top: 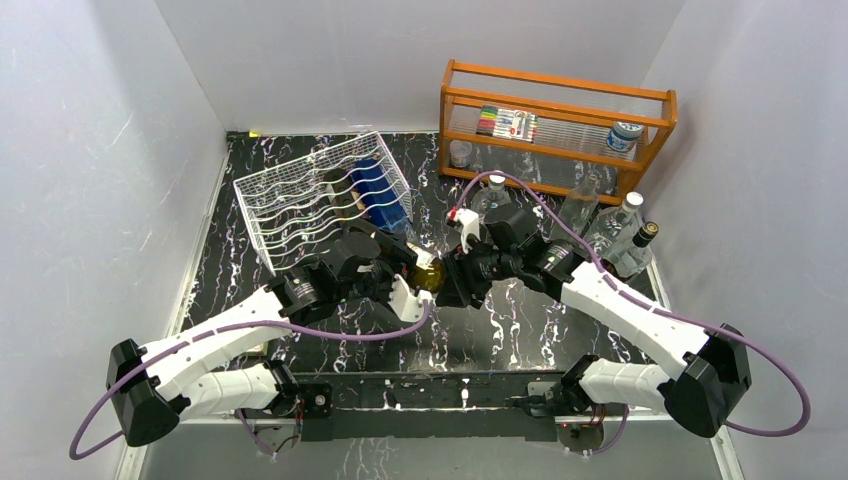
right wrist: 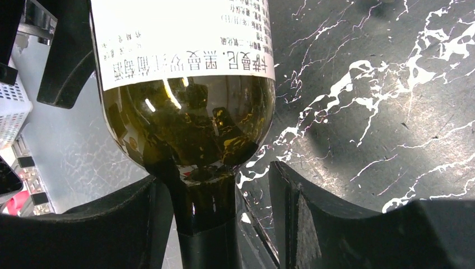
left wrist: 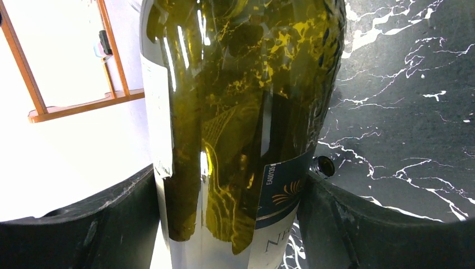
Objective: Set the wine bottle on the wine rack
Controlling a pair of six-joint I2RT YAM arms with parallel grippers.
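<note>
- The table (top: 470,340) is black marble. The top view takes in all of it, while each wrist view catches only a patch beside the glass.
- The left arm (top: 215,345) reaches from its base up and right to mid-table, elbow out at the near left corner. The right arm (top: 640,315) mirrors it, elbow at the near right, forearm running up and left. Their wrists almost meet.
- The shelf (top: 555,110) stands at the back right with clear bottles (top: 615,225) in front of it. The left wrist view shows just one corner of it.
- The rack (top: 300,215) sits at the back left, just beyond the left wrist. It shows in the top view only.
- The wine bottle (top: 430,275) is off the rack, mid-table between the two wrists. From above it is only an olive glint. Its long axis runs roughly left to right, neck toward the right arm. I cannot tell whether it touches the table.
- The left gripper (left wrist: 229,185) clamps the bottle's body, with both fingers (left wrist: 112,224) pressed to the green glass (left wrist: 241,112) by a dark blue label (left wrist: 283,190).
- The right gripper (right wrist: 218,190) straddles the neck with its jaws parted. One finger touches it, and the other stands clear with table showing in the gap. The shoulder and a white printed label (right wrist: 185,39) lie beyond.
</note>
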